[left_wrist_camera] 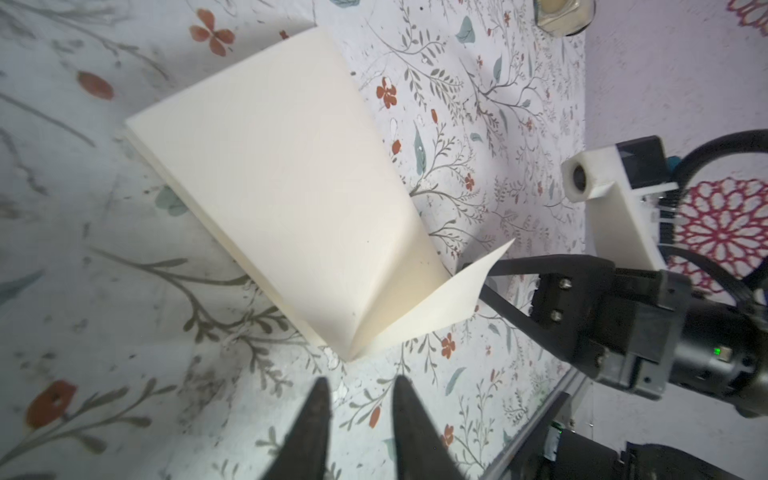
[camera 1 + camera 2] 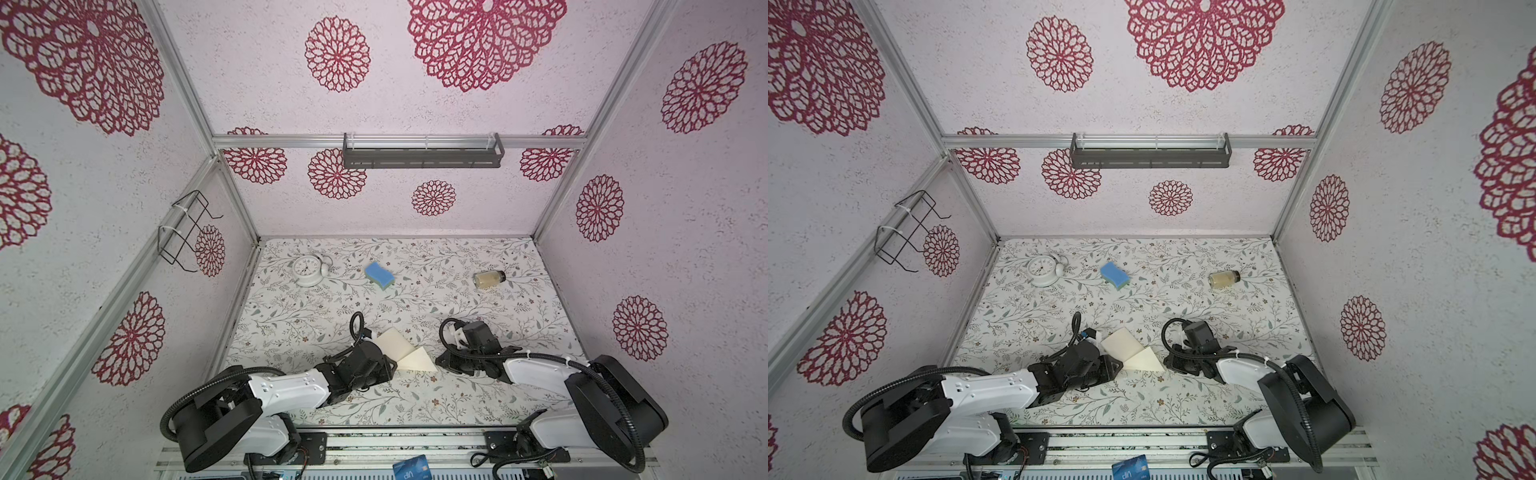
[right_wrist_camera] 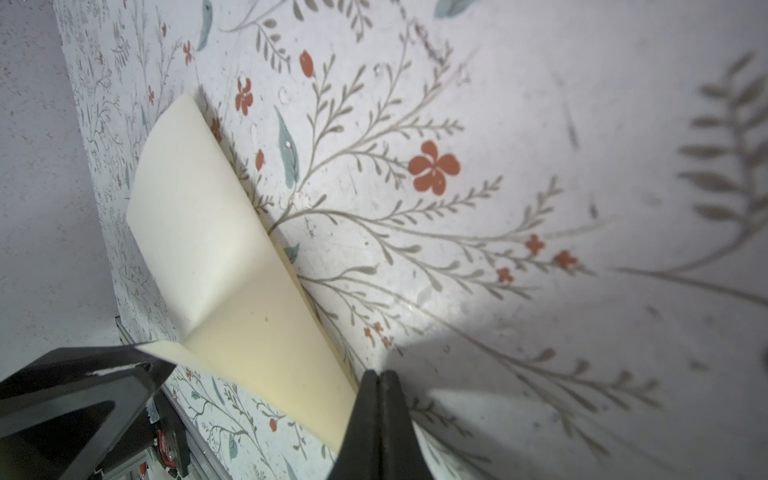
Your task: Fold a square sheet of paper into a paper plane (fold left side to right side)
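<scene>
2 grippers, 1 folded sheet, 1 sponge, 1 clock, 1 jar

jar: cut by the left wrist view's edge.
blue card: cropped in both top views.
square sheet of paper: corner under left arm.

floral table holds paper, clock, sponge, jar.

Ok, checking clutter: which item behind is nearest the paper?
The blue sponge, behind the paper; the clock and the jar sit farther off, to either side.
</scene>
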`<control>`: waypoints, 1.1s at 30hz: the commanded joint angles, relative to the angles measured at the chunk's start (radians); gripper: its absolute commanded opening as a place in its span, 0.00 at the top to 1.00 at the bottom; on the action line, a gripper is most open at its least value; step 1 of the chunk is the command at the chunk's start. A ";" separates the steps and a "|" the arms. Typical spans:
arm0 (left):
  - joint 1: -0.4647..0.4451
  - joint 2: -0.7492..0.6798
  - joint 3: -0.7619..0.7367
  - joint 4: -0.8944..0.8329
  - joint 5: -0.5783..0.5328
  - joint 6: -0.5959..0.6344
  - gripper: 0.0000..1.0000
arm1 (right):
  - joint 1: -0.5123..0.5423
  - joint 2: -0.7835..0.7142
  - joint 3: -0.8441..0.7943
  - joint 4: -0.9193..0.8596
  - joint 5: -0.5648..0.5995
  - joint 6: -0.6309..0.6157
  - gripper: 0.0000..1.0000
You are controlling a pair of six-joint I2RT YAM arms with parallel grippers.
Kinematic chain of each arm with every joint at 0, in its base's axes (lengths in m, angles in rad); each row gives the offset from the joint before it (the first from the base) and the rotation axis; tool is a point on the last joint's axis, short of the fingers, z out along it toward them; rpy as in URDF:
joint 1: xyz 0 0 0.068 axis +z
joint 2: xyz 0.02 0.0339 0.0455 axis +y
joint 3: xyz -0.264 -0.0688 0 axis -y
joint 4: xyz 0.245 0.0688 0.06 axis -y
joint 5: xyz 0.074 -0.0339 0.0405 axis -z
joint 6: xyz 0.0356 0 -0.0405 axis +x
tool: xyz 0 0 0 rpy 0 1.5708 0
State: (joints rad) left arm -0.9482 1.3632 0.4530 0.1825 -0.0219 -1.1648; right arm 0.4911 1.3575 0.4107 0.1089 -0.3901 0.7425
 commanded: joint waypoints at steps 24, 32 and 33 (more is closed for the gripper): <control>0.000 0.379 0.280 0.023 0.070 0.113 1.00 | 0.131 -0.068 0.084 -0.081 0.033 0.055 1.00; 0.001 0.408 0.265 0.037 0.073 0.093 1.00 | 0.135 0.014 0.088 -0.037 0.040 0.049 1.00; 0.002 0.409 0.264 0.037 0.074 0.091 1.00 | 0.135 0.020 0.085 -0.034 0.041 0.046 1.00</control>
State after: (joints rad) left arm -0.9546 1.7550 0.7261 0.2123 0.0521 -1.0592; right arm 0.6216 1.3659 0.4717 0.0437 -0.3660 0.7864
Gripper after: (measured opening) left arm 0.040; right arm 0.049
